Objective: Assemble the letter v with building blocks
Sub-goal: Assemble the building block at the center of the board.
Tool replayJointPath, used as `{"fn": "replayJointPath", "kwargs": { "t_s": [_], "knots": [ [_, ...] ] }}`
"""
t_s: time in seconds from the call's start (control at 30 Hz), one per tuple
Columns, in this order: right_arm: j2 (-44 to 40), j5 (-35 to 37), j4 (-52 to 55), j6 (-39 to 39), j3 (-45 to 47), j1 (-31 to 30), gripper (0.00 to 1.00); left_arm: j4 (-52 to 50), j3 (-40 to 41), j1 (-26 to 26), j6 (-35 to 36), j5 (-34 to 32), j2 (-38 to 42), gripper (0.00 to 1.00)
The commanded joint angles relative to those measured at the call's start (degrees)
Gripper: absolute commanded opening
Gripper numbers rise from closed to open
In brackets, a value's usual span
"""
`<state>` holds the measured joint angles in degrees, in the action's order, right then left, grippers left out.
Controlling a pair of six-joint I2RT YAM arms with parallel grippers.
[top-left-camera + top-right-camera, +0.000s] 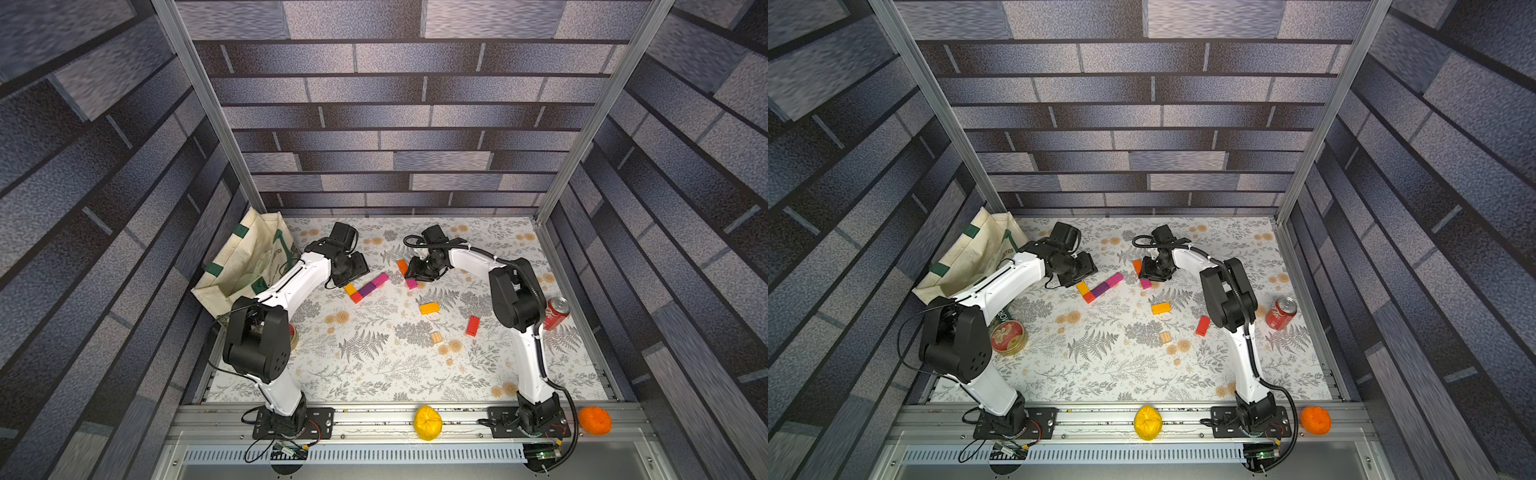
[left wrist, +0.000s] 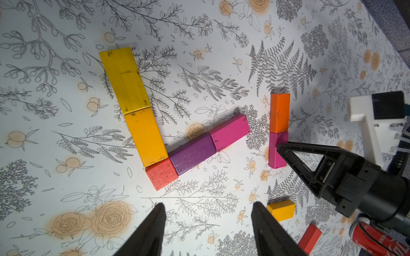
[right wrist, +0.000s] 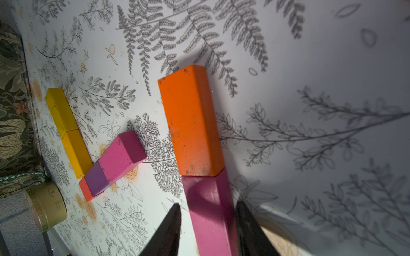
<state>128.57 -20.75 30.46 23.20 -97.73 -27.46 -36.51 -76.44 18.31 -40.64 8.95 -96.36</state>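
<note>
Jaws of right gripper (image 3: 207, 203) straddle loose magenta block (image 3: 209, 226), clamp unclear; centre squeeze, don't nudge orange block (image 3: 190, 122); left gripper (image 2: 207, 203) wide, empty.

Both top views hang high over the table (image 1: 374, 374), looking steeply down from the base side of the arms (image 1: 299, 278) at nearly the same scene. Left wrist cam sits close, looking past the left gripper (image 2: 208, 203) at the block rows (image 2: 190, 155). Right wrist cam is way tighter on the magenta block (image 3: 210, 217) inside the right gripper (image 3: 207, 205), a block every view shares.
</note>
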Motion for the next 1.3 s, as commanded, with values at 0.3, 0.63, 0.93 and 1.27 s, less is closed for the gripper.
{"fn": "replayJointPath", "kwargs": {
  "t_s": [0.3,0.63,0.93,1.27],
  "knots": [
    [0.52,2.02,1.39,0.31,1.47,0.07,0.59,-1.90,-1.16,0.24,0.74,-0.68,0.17,0.64],
    [-6.28,3.34,-0.29,1.04,6.75,1.11,0.81,-1.81,-1.18,0.27,1.03,-0.50,0.29,0.64],
    [-16.01,1.25,-6.20,6.37,17.41,1.19,0.71,-1.37,-0.82,0.42,1.09,0.04,0.47,0.64],
    [-16.37,0.41,-10.39,10.95,23.72,0.57,0.01,-1.20,-0.64,0.51,1.11,0.15,0.47,0.64]
  ]
}}
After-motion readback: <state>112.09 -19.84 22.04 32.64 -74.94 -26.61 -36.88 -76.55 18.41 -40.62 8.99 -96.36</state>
